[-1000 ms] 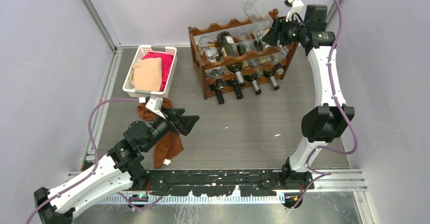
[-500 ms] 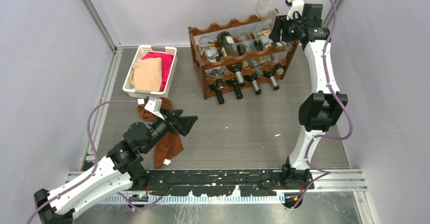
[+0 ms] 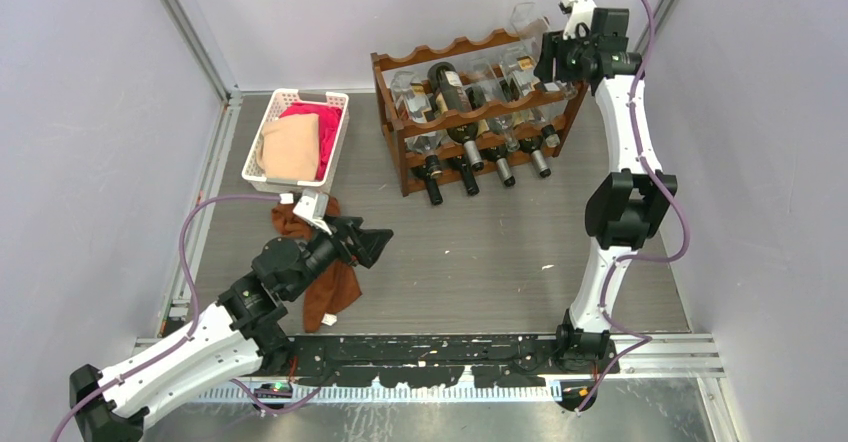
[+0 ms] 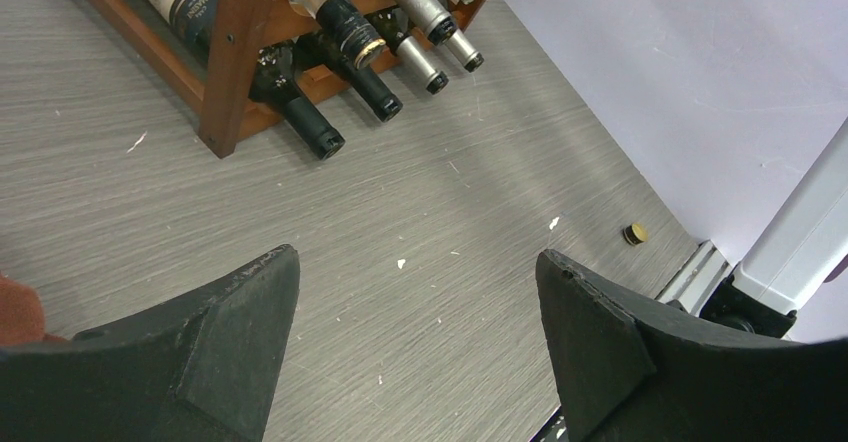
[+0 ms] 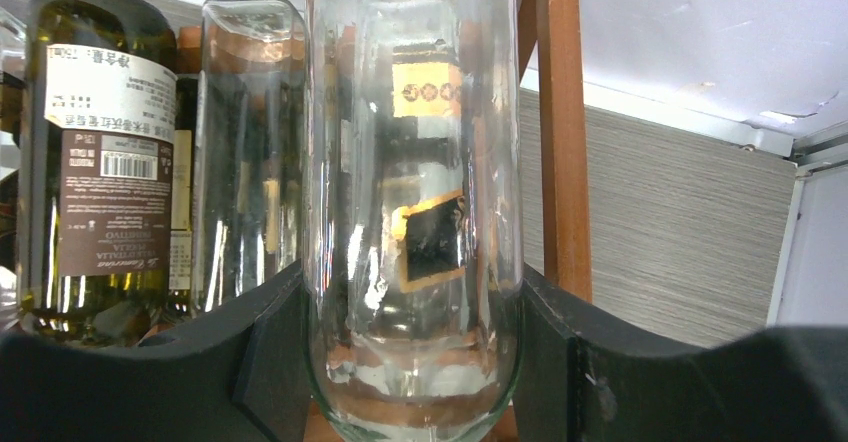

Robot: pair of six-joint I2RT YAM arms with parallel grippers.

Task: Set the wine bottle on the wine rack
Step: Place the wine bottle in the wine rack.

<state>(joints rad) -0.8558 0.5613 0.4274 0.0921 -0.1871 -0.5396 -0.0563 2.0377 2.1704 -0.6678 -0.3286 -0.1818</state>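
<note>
The wine bottle (image 5: 415,212) is clear glass with a black and gold label. My right gripper (image 5: 412,322) is shut on its body, one finger on each side. In the top view the wine bottle (image 3: 522,62) is at the right end of the dark wooden wine rack (image 3: 383,92), on an upper tier, with my right gripper (image 3: 557,59) just beyond the rack's right post (image 5: 560,122). I cannot tell whether the bottle rests on the rails. My left gripper (image 3: 378,242) hangs open over bare table, far from the rack, and its view (image 4: 415,262) shows nothing between the fingers.
Several other bottles lie in the rack, among them a dark labelled one (image 3: 450,87), their necks pointing toward me (image 4: 320,137). A white basket (image 3: 275,112) with cloths stands at the back left. A brown cloth (image 3: 330,287) lies under my left arm. A small cap (image 4: 635,233) lies near the right wall.
My right arm has carried the bottle from a raised tilt above the rack's right end down and back into line with the other bottles. The left arm has barely moved.
</note>
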